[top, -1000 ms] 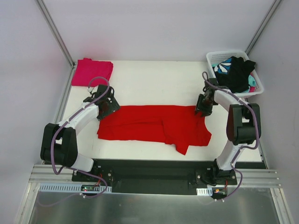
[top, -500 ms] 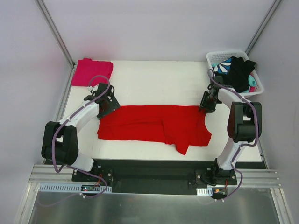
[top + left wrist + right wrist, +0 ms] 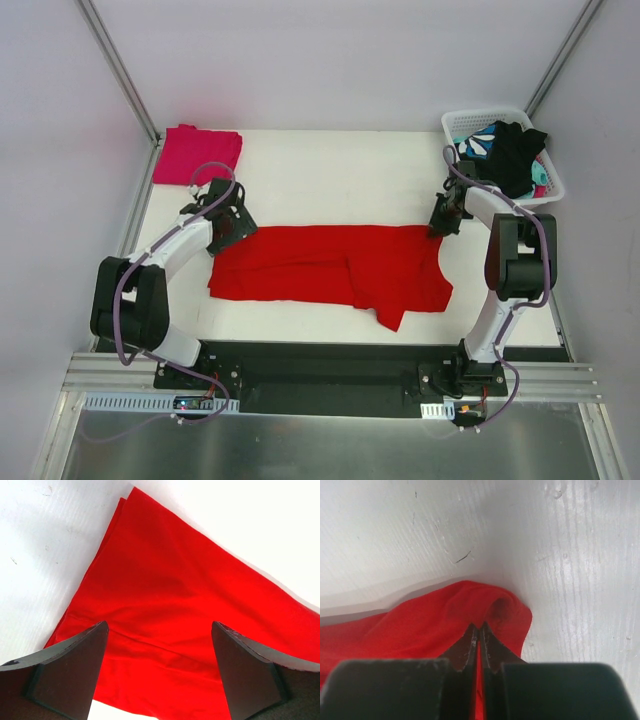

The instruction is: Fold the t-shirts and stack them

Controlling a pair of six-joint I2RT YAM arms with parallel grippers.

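A large bright red t-shirt [image 3: 330, 264] lies spread across the middle of the white table, partly folded. My right gripper [image 3: 437, 229] is shut on its far right corner; in the right wrist view the red cloth [image 3: 420, 625] bunches up around the pinched gripper [image 3: 478, 626]. My left gripper [image 3: 231, 234] hovers open over the shirt's far left corner, and its wrist view shows the red cloth [image 3: 165, 605] between the wide-apart fingers [image 3: 75, 655]. A folded magenta-pink t-shirt [image 3: 197, 154] rests at the far left corner of the table.
A white basket [image 3: 548, 186] at the far right holds black [image 3: 510, 155] and teal-and-white patterned garments [image 3: 477, 145]. Metal frame posts rise at both far corners. The arm bases sit on the rail at the near edge.
The right gripper moved slightly farther away and closed on the shirt's far right corner. The left gripper shifted a little and stayed open.
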